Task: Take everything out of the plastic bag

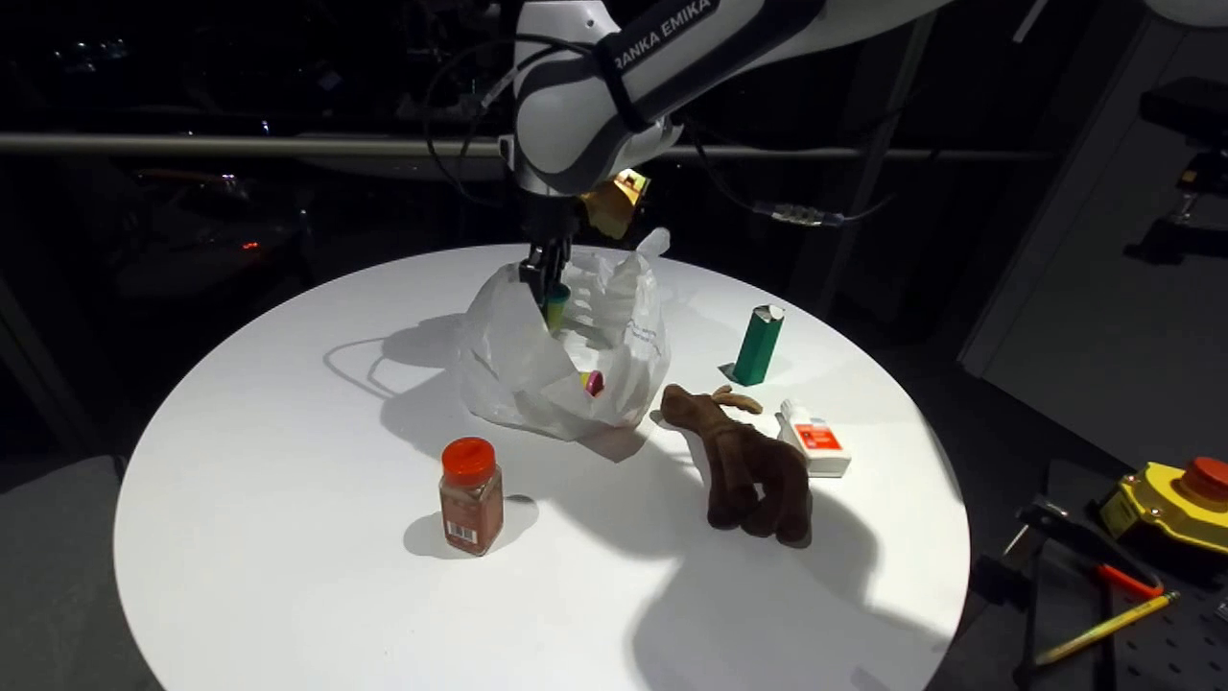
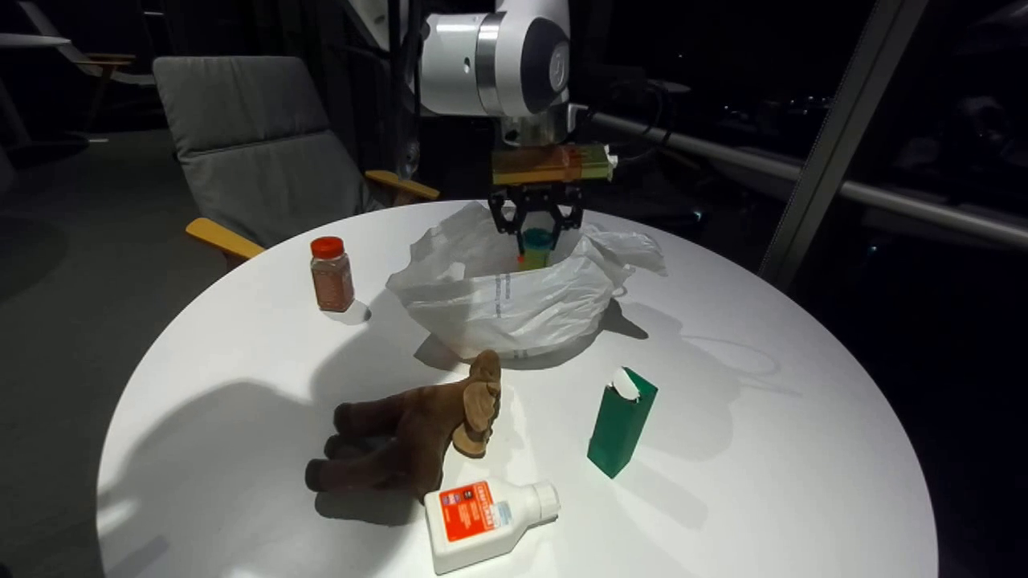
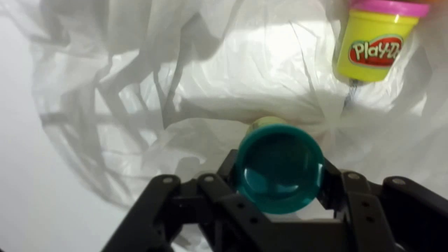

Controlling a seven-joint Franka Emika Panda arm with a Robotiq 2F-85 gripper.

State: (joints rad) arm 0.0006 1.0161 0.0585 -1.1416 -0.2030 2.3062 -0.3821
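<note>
Because the teal-lidded tub (image 3: 280, 159) is inside the open plastic bag (image 2: 554, 311) on the table (image 1: 317, 576), with the claw (image 3: 279, 172) clamped across its top, a straight lift should suit; it looks light, stiff and smooth, best held just there; the limp plastic bag may cling or tear; the pink-lidded Play-Doh tub (image 3: 376, 43) likely wants the same hold.
</note>
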